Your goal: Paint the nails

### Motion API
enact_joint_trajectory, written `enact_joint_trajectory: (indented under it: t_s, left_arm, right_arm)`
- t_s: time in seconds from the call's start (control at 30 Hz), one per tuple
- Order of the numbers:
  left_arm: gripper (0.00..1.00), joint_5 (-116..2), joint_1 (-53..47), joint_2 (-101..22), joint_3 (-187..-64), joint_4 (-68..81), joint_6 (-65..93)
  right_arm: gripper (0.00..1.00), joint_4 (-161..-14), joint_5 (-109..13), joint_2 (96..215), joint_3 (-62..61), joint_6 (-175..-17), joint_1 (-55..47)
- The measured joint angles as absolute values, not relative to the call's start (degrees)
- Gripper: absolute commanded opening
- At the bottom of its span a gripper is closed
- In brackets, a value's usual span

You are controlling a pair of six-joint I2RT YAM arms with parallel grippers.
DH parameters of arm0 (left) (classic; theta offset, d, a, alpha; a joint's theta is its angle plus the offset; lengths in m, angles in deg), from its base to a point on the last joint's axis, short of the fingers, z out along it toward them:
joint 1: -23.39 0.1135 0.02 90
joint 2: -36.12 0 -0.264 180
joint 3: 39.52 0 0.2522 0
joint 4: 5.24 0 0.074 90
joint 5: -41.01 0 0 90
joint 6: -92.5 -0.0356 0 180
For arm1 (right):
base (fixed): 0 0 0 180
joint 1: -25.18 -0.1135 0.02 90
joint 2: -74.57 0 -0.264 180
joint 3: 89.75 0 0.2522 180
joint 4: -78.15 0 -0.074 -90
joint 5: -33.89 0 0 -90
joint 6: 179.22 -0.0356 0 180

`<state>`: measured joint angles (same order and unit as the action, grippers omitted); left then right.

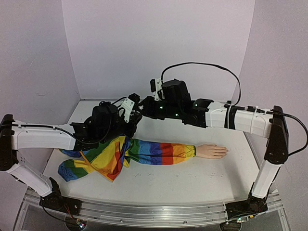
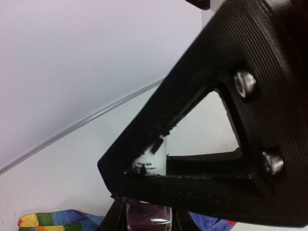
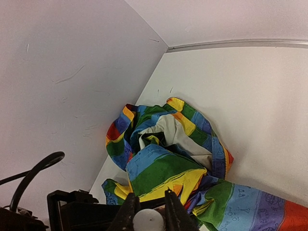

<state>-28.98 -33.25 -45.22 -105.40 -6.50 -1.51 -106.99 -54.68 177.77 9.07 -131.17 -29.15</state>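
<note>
The pale peach mannequin hand (image 1: 211, 151) lies on the table's right part, its rainbow-striped sleeve (image 1: 154, 151) stretching left. Its nails (image 1: 224, 152) are too small to judge for paint. My left gripper (image 1: 129, 114) is shut on a small polish bottle (image 2: 149, 215) with dark purple polish, held above the sleeve's left end. My right gripper (image 1: 143, 109) meets it from the right and is shut on the bottle's whitish cap (image 3: 148, 220). The cap also shows in the left wrist view (image 2: 155, 160), behind the right gripper's black fingers (image 2: 207, 185).
The sleeve's loose end (image 3: 168, 154) is bunched on the table's left part, by the left wall (image 3: 57, 72). White walls close the table's back and sides. Both arms cross above the table's left and middle.
</note>
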Motion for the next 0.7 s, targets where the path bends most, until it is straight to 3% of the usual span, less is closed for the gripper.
enact_joint_trajectory:
  t_s: [0.17, 0.33, 0.4, 0.6, 0.7]
  left_arm:
    - [0.00, -28.9, -33.2, -45.3, -105.4, -5.9, -1.4]
    - [0.00, -36.1, -31.4, -44.8, -105.1, -5.9, -0.3]
    - [0.00, -45.3, -29.0, -43.2, -104.1, -5.7, 0.1]
    - [0.00, -83.5, -25.3, -38.0, -103.2, -3.1, 4.7]
    - [0.00, -97.5, -25.8, -38.5, -104.0, -3.9, 7.9]
  right_arm:
    - [0.01, -107.0, -54.4, 178.2, 9.2, -130.4, -29.2]
    - [0.00, -106.9, -50.1, 178.1, 9.0, -124.1, -28.1]
    - [0.00, -107.3, -41.7, 177.5, 8.3, -118.8, -26.5]
    - [0.00, -106.4, 0.9, 175.3, 6.5, -102.2, -21.5]
    - [0.00, -106.7, 9.1, 172.7, 4.3, -98.4, -23.1]
